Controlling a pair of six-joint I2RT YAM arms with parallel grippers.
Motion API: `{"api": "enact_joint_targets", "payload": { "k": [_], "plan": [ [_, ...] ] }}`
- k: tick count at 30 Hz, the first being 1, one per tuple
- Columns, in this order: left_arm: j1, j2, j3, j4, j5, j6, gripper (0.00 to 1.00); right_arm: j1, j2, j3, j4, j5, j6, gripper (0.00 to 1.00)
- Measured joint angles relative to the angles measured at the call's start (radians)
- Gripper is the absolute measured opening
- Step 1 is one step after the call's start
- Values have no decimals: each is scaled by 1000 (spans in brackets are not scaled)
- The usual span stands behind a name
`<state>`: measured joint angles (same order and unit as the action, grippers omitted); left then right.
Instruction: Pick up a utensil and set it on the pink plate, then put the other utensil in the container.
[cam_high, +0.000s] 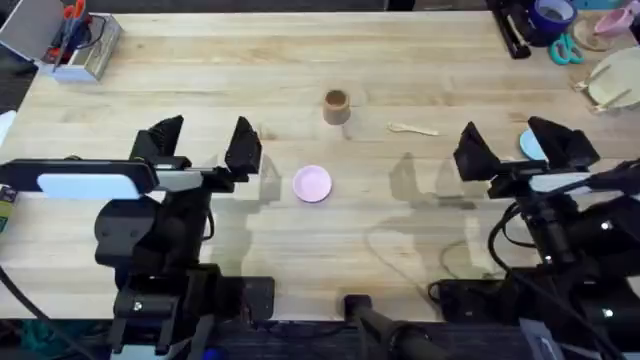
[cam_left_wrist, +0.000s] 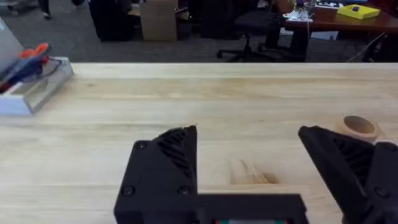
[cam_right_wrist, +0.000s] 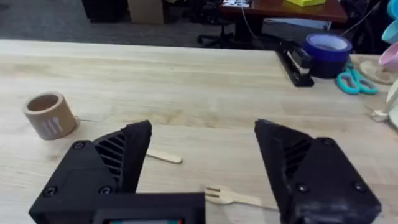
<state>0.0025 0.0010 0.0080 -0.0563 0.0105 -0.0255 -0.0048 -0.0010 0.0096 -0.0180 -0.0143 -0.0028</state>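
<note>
Scanning the bench (cam_high: 300, 250) from left to right: a clear tray (cam_high: 88, 50) holding orange-handled scissors (cam_high: 72, 12) sat at the far left corner. Nearer, the left gripper (cam_high: 205, 148) hovered over bare wood, its black fingers (cam_high: 243, 145) spread wide with nothing between them; the left wrist view confirmed the same released gap (cam_left_wrist: 249, 174), with the container's rim (cam_left_wrist: 359, 126) just visible beyond one finger. The pink plate (cam_high: 312, 184) lay flat just to the right of that gripper, unoccupied, near the bench's middle. The container (cam_high: 336, 106), a small brown cup, stood upright farther back and slightly right of the plate, well apart from it. In the overhead view one pale wooden utensil (cam_high: 413, 128) lay right of the cup, on the wood, touching nothing. The right wrist view showed both utensils: the spoon's handle (cam_right_wrist: 163, 157) partly hidden behind one finger, and the fork (cam_right_wrist: 233, 198) lying closer, tines pointing toward the cup (cam_right_wrist: 51, 116). The right gripper (cam_high: 515, 148) hung above the bench at the right, fingers (cam_high: 472, 150) likewise released and empty (cam_right_wrist: 205, 180). A light-blue plate (cam_high: 531, 145) peeked out between its fingers. At the far right corner sat a stapler (cam_high: 514, 35), a roll of blue tape (cam_high: 551, 16), teal scissors (cam_high: 567, 50) and a beige plate (cam_high: 615, 80).
</note>
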Motion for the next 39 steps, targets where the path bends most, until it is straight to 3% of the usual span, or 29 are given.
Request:
{"api": "enact_joint_targets", "payload": {
  "k": [5, 10, 11, 16, 21, 29, 34, 39],
  "plan": [
    [0, 18, 49, -94, 0, -78, 993, -4, 23, 65, -138, -2, 62, 995],
    [0, 144, 210, -171, 4, -138, 992, -29, 161, 216, -309, -4, 110, 995],
    [0, 277, 331, -218, 22, -152, 993, -52, 295, 355, -356, -5, 123, 996],
    [0, 554, 547, -331, 74, -163, 993, -71, 577, 638, -490, -30, 131, 996],
    [0, 826, 813, -529, 140, -167, 993, -71, 863, 947, -733, -53, 134, 996],
    [0, 1113, 1206, -831, 203, -170, 994, -71, 1203, 1374, -1137, -61, 134, 996],
    [0, 1201, 1357, -983, 211, -170, 993, -71, 1295, 1502, -1253, -61, 134, 996],
    [0, 1225, 1406, -1027, 215, -170, 993, -71, 1305, 1522, -1270, -61, 134, 995]
  ]
}}
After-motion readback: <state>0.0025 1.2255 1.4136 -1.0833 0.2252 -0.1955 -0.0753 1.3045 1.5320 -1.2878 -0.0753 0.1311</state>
